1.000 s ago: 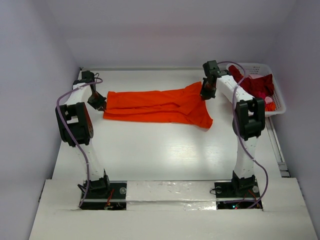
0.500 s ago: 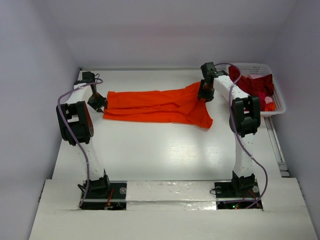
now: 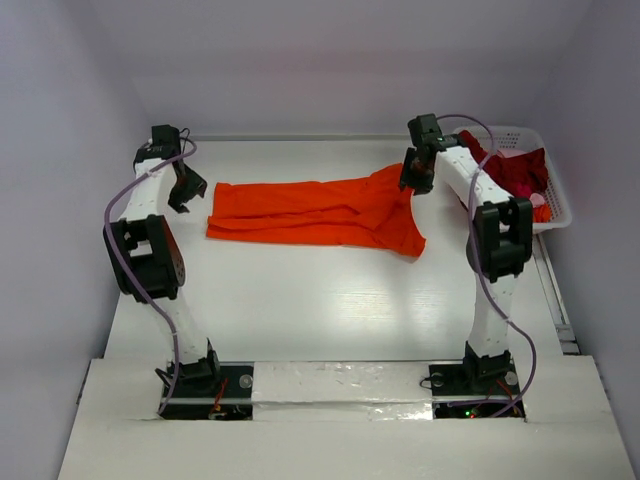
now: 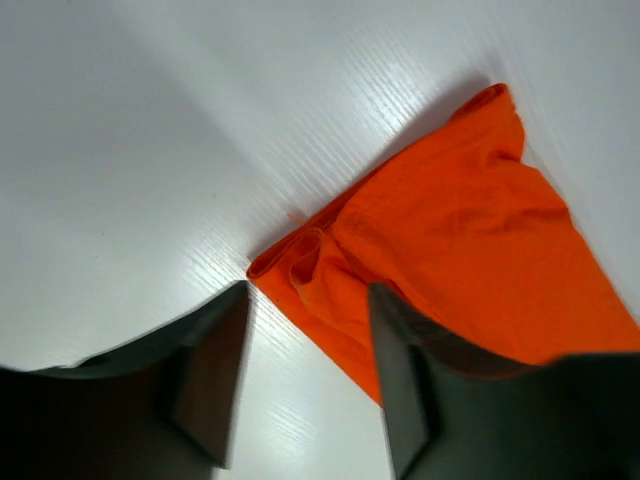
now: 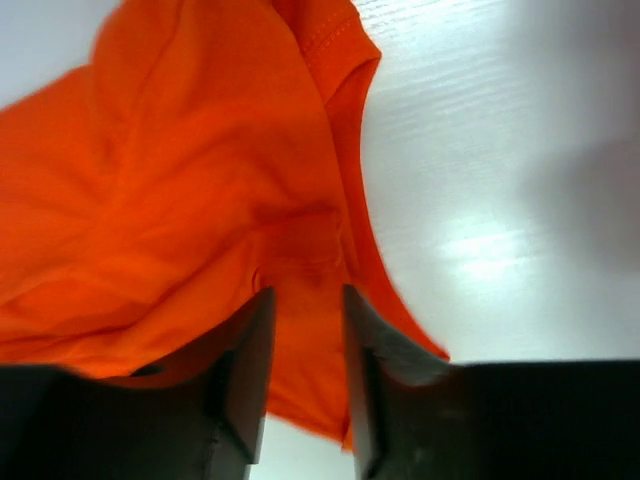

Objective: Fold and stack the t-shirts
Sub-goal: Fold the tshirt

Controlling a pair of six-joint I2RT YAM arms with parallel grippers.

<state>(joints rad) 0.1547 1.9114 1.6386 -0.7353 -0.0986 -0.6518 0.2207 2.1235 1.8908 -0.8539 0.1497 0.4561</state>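
Orange cloth covers the far half of the white worktop (image 3: 330, 300): the orange t-shirt (image 3: 315, 212) lies folded lengthwise there, long from left to right, and its right end is wider and comes nearer to the arms. The left gripper (image 3: 182, 198) hangs just beside the left end of the shirt. In the left wrist view its jaws stand well apart with nothing between them, and the folded corner of the shirt lies on the worktop below the gap. The right gripper (image 3: 413, 183) is over the far right corner of the shirt. In the right wrist view its jaws are also apart, with a narrower gap, and the orange cloth with its stitched hem shows below them and is not pinched. At the far right edge of the worktop stands a white lattice basket (image 3: 558, 205). The dark red t-shirts (image 3: 515, 172) lie crumpled inside it, partly hidden behind the right arm.
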